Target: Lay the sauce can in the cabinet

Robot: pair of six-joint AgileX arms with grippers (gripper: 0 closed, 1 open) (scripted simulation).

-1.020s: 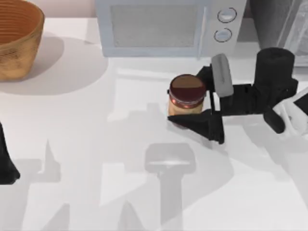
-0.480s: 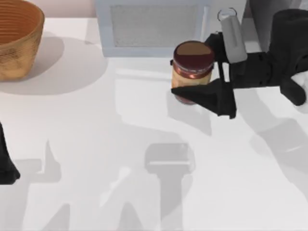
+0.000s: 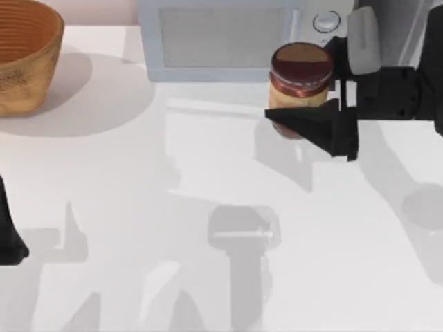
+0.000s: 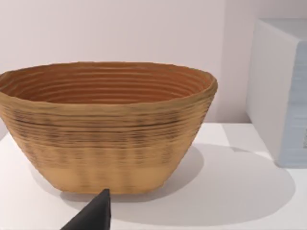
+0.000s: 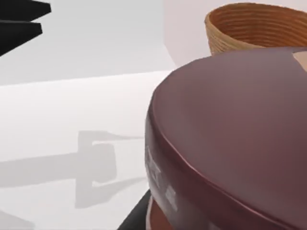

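Observation:
The sauce can (image 3: 299, 79), with its maroon-brown top and orange-yellow label, hangs upright above the table, in front of the microwave's knob side. My right gripper (image 3: 304, 86) is shut on it, one black finger along its near side and the other behind it. In the right wrist view the can's maroon top (image 5: 230, 134) sits very close. The cabinet (image 3: 405, 24) is the dark grey box at the back right corner, partly hidden behind my right arm. My left gripper (image 3: 10, 238) is parked at the table's left edge.
A pale grey microwave (image 3: 221, 34) with round knobs stands at the back centre. A woven basket (image 3: 24, 55) sits at the back left, close up as the basket (image 4: 105, 124) in the left wrist view and farther off as the basket (image 5: 259, 26) in the right wrist view.
My right gripper has lifted the sauce can and carried it back and to the right, toward the cabinet. The left arm has not moved.

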